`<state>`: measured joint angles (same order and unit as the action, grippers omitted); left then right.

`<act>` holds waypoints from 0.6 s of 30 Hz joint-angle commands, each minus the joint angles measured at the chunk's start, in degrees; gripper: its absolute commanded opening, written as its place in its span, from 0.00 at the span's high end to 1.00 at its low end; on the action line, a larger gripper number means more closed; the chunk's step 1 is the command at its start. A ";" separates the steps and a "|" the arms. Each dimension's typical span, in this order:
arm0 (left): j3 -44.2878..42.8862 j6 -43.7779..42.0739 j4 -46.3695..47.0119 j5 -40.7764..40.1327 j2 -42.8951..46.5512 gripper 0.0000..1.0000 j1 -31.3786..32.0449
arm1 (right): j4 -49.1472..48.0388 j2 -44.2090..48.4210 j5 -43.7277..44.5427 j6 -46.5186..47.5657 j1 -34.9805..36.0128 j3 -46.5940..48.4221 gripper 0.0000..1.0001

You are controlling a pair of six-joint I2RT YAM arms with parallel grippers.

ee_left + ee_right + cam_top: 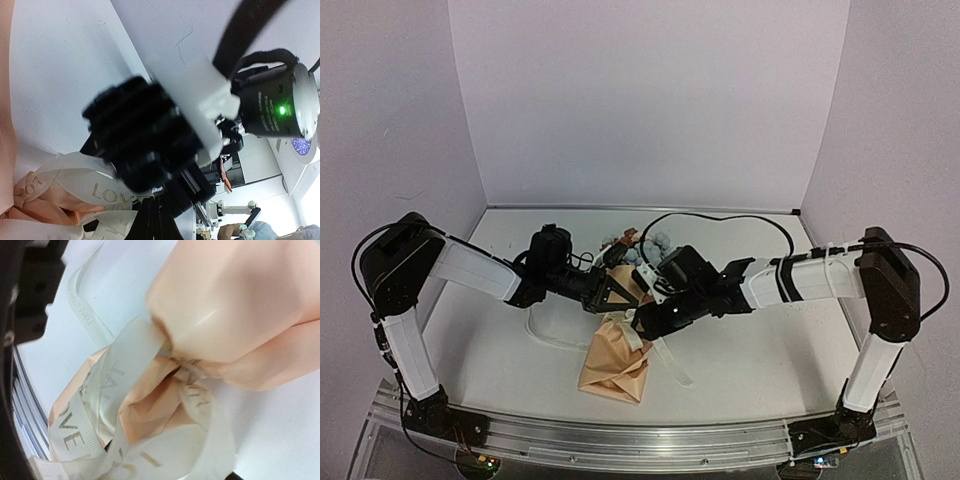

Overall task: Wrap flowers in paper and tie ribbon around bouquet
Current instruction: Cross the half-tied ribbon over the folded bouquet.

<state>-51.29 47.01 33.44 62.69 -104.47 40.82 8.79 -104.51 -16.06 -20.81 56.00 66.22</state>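
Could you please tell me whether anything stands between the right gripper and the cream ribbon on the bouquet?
Nothing visible does. The right gripper hangs right over the narrow cream-white fabric ribbon, which crosses the pinched neck of the tan paper cone bouquet unobstructed in its wrist view. The left gripper sits close beside it.

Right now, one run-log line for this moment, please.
bouquet: wrapped | ribbon: looped round neck | left pincer: shut | right pincer: at ribbon, unclear

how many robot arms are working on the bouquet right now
2. The left arm reaches in from the left and the right arm from the right. They meet over the bouquet at mid-table. No others show.
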 commanded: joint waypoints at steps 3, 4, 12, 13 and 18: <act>-0.63 3.80 7.03 1.09 -1.35 0.99 0.14 | -1.22 5.07 -4.28 -5.79 -2.69 -1.05 0.53; -0.80 3.80 7.06 0.96 -1.65 0.99 0.15 | -1.01 5.55 -4.47 -5.69 -2.79 -1.22 0.53; -2.57 4.71 6.47 -1.60 -4.37 1.00 -0.89 | 1.78 7.85 -5.58 -5.64 -4.24 -2.65 0.50; -2.61 4.77 6.35 -2.06 -4.60 1.00 -1.08 | 1.97 8.12 -5.72 -5.58 -4.34 -2.86 0.50; -2.82 5.02 5.89 -3.55 -5.26 1.00 -1.73 | 4.22 9.45 -9.18 -3.29 -4.52 -2.23 0.47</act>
<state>-51.67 51.28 37.54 60.62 -109.24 39.77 10.92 -98.15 -22.06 -25.89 51.79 63.59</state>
